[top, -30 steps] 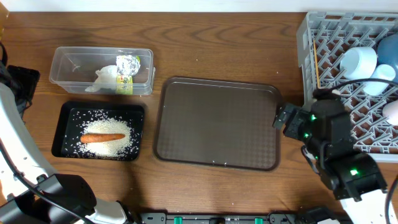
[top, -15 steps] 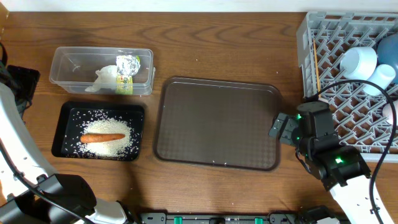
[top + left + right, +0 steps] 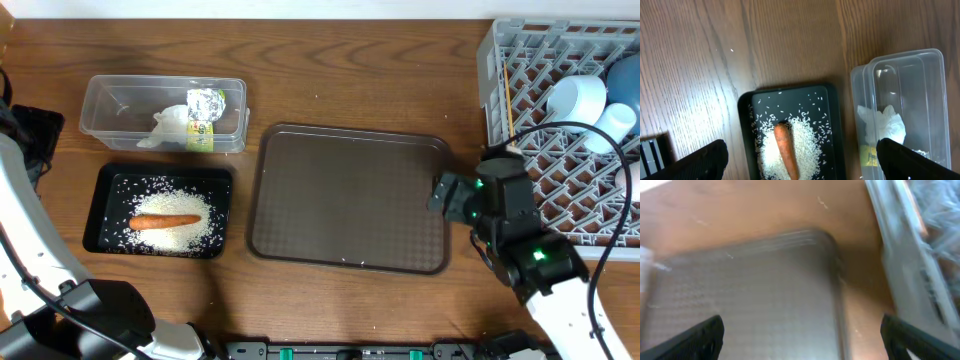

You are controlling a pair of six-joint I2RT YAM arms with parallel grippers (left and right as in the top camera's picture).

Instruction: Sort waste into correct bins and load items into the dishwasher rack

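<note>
Orange on white in the black tray (image 3: 105, 240): carrot (image 3: 165, 221) bedded lengthwise on loose rice (image 3: 190, 235). Looks firm, light, smooth and apt to roll, so best pinched across the thick middle. Crumpled wrapper (image 3: 190, 120) in the clear container (image 3: 100, 105): featherlight, crushes easily, takes a pinch at any fold. Already in the grey rack (image 3: 545, 50): cups (image 3: 578, 98), blue bowl (image 3: 627, 72), chopsticks (image 3: 507, 95), all hard, probably slick at the rims. Nothing held on either side: left gripper (image 3: 800, 160) spread wide above both bins, right gripper (image 3: 802, 337) spread wide over the brown tray (image 3: 350, 200).
</note>
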